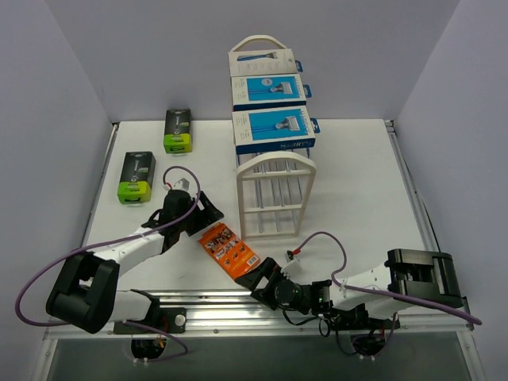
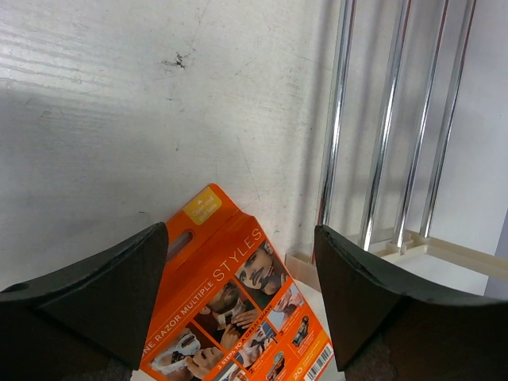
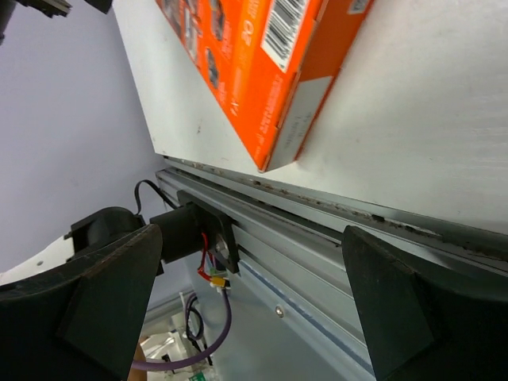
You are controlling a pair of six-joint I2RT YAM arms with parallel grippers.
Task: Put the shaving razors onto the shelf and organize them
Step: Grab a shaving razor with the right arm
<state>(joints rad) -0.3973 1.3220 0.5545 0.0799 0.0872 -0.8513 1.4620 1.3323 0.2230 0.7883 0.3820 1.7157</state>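
Starting with the orange box [image 1: 229, 248]: it lies flat, picture side up, at the lower centre of the top view. It is turned diagonally, with its lower corner close to the table [image 1: 357, 182] edge, and it sits just in front of the shelf [image 1: 276, 198]. Neither arm holds it.

The left gripper [image 1: 206, 214] is at the box's upper-left end with its jaws wide. In the left wrist view the box's tab end lies low in the frame between the two fingers [image 2: 103, 302]. The right gripper [image 1: 258, 278] is at the lower-right corner, jaws also wide. In its own view the barcode corner shows in the upper middle, beyond the fingertips [image 3: 95, 294] rather than between them.

Further out, three blue boxes [image 1: 274, 131] lie in a row along the top of the shelf at upper centre. Two green boxes [image 1: 136, 176] rest on the table at upper left.

I judge the step in hand to be picking up the orange box, and the left arm looks better placed for it. A flat box on a flat table gives little to pinch, so I would line the fingers up square across its narrow width. I would lower them until the tips are beside both long edges and close only then. I would hold the right arm back so the two grippers do not meet over the box. Once it is gripped, I would lift it clear of the shelf's arched end before moving it towards the blue row.
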